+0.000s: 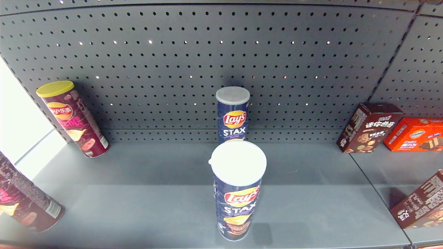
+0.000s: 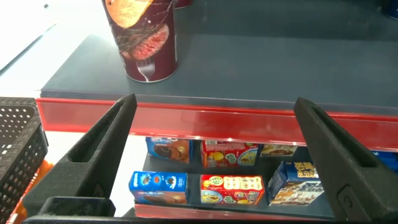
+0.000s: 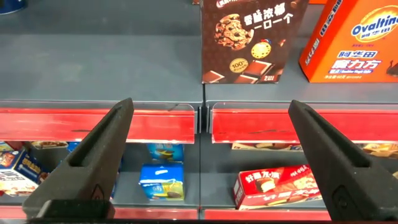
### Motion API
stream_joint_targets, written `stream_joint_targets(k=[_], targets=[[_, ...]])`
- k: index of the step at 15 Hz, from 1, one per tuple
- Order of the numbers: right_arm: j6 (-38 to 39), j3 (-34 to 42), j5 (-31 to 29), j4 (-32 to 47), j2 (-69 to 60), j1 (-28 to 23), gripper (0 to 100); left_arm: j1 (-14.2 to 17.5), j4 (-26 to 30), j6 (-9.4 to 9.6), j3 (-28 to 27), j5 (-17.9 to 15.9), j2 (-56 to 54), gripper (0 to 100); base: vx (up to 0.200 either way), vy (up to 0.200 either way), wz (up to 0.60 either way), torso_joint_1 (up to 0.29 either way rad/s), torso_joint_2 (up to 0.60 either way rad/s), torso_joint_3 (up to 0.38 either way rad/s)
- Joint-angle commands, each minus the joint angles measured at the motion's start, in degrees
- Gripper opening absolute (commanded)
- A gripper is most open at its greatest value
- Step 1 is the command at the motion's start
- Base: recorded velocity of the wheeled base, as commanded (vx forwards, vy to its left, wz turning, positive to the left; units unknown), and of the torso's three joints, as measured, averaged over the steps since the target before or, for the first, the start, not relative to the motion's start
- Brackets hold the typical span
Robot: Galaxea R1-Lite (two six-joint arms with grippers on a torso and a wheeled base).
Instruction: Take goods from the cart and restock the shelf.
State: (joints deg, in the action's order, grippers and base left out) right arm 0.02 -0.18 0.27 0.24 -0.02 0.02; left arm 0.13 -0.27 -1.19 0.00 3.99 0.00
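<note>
Two blue chip cans stand upright on the grey shelf, one at the front and one behind it by the pegboard. My left gripper is open and holds nothing. It hangs in front of the shelf's red front strip, just below a maroon chip can. My right gripper is also open with nothing in it, facing the red strip below a brown cookie box and an orange box.
Maroon cans stand at the shelf's left, one at the back and one at the front. Brown boxes and an orange box occupy the right. A black basket is beside my left gripper. The lower shelf holds several snack boxes.
</note>
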Motion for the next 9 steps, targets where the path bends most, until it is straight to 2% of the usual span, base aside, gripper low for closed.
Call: stream_joint_targets(k=[1,9], targets=[[0.1,0.0,0.0,0.0,0.0,0.1,100,0.0,0.0,-0.04,0.0,0.0,0.0,100,0.000,0.000,0.00,0.000,0.00,0.000],[-0.1,0.0,0.1,0.0,0.0,0.1,100,0.0,-0.1,-0.04,0.0,0.0,0.0,100,0.000,0.000,0.00,0.000,0.00,0.000]])
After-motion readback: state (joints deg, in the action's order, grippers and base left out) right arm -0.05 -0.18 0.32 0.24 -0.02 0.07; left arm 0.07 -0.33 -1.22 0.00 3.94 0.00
